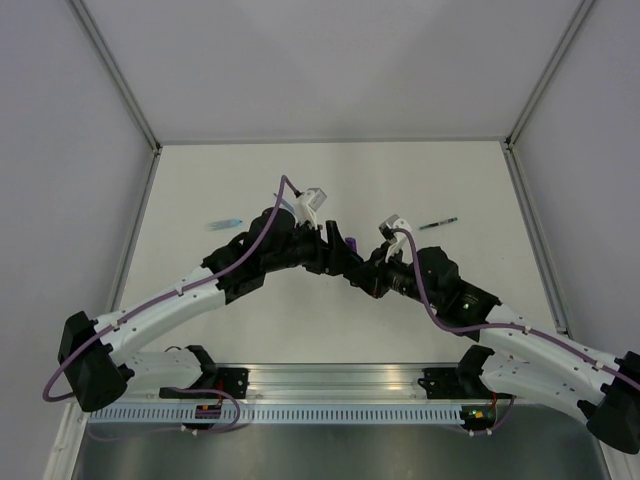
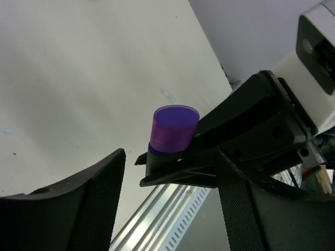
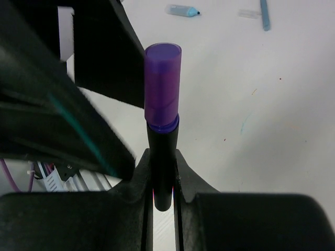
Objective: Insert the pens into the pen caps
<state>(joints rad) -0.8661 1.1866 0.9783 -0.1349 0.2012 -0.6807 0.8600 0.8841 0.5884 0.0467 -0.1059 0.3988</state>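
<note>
Right gripper [image 3: 162, 163] is squeezed tight on a stubby black marker [image 3: 162, 157]. Its two fingers [image 3: 137, 178] press on both sides of the black body. The marker stands straight up between them. A small see-through purple plastic cap [image 3: 163, 83] sits on the top end of the marker, just above a thin purple ring.

From above, both arms meet over the middle of the white table [image 1: 330, 180]. The purple cap [image 1: 352, 243] shows right where they meet.

The left gripper [image 2: 170, 172] is wide open. Its two black fingers [image 2: 78, 209] are far apart and hold nothing. The capped marker is just past them, stuck in the other gripper.

A stubby light blue marker [image 1: 225, 223] lies flat on the table, off to the left. A thin dark green pen [image 1: 437, 223] lies flat on the table, off to the right. In the right wrist view, a slim bluish stick [image 3: 264, 13] lies near the light blue marker. I cannot tell if it is a cap.
</note>
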